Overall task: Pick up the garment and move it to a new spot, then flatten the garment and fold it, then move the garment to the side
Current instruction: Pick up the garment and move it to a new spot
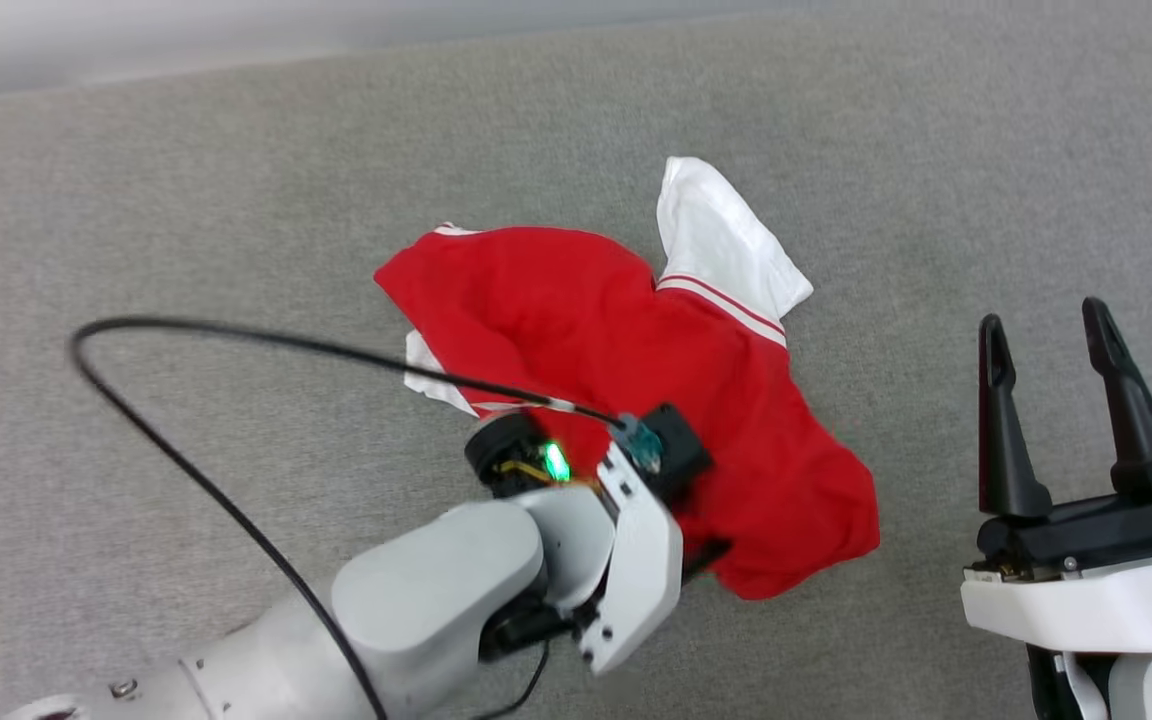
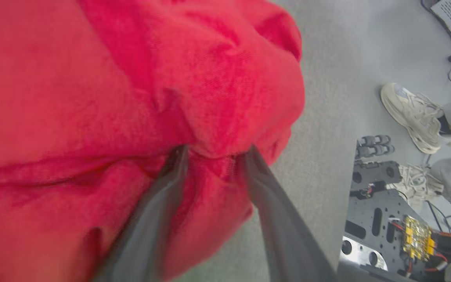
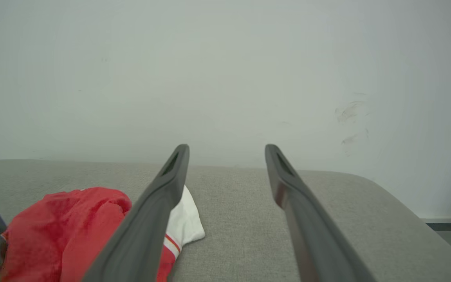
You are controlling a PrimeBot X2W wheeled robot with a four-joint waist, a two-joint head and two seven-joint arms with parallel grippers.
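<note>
Head view: the shirt (image 1: 636, 340) lies crumpled about the middle of the grey cushion (image 1: 236, 200), one white sleeve (image 1: 716, 240) poking toward the far edge. On the shirt's near side the left gripper (image 2: 215, 152) is down in the red cloth, fingers partway apart with a fold bulging between them. I can't tell if it's actually pinched. Toward the right edge the right gripper (image 1: 1044, 320) hangs wide open and empty, apart from the shirt.

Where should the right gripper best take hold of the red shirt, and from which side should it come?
Take the white sleeve of the garment. It sticks out from the crumpled red body, and its edge lies free on the grey surface, nearest the open right gripper. Coming from the robot's right, low, seems best.
</note>
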